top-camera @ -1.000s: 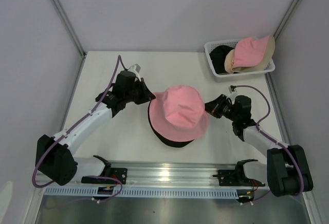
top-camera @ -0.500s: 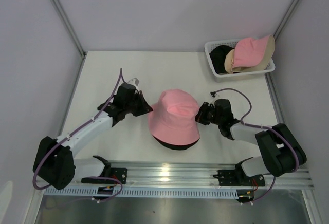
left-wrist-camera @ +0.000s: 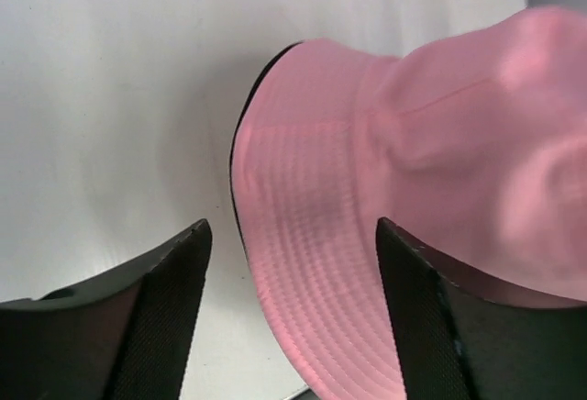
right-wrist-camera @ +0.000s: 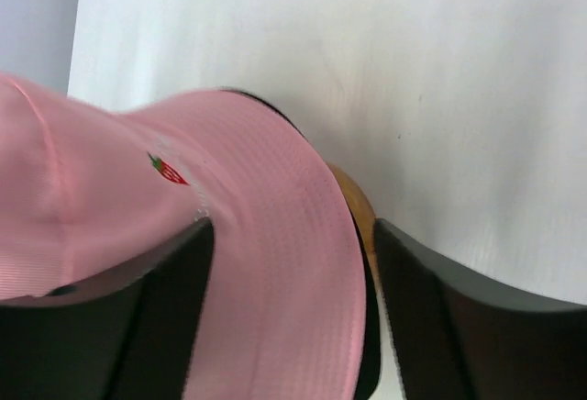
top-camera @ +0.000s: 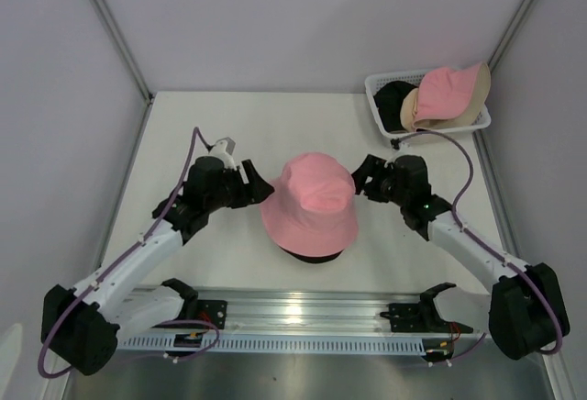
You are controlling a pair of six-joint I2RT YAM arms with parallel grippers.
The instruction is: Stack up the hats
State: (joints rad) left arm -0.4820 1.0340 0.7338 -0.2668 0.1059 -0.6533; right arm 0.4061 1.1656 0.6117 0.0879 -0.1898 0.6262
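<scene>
A pink hat (top-camera: 310, 205) sits in the middle of the table on top of a black hat, whose brim (top-camera: 312, 255) peeks out at the front. My left gripper (top-camera: 260, 183) stands open at the pink brim's left edge, and my right gripper (top-camera: 360, 180) stands open at its right edge. In the left wrist view the pink hat's brim (left-wrist-camera: 312, 262) lies between the spread fingers of the left gripper (left-wrist-camera: 292, 235), untouched. The right wrist view shows the right gripper (right-wrist-camera: 293, 230) open over the pink hat (right-wrist-camera: 92, 198), with a wooden stand (right-wrist-camera: 359, 209) showing under the brims.
A white mesh basket (top-camera: 382, 114) at the back right holds another black hat (top-camera: 393, 99) and a beige-and-pink hat (top-camera: 449, 93). A metal rail (top-camera: 303, 313) runs along the near edge. Grey walls close in both sides.
Both grippers have gone from shut on the pink hat's brim to open, letting it go. The hat has settled lower over the black one, and both arms have drawn slightly back.
</scene>
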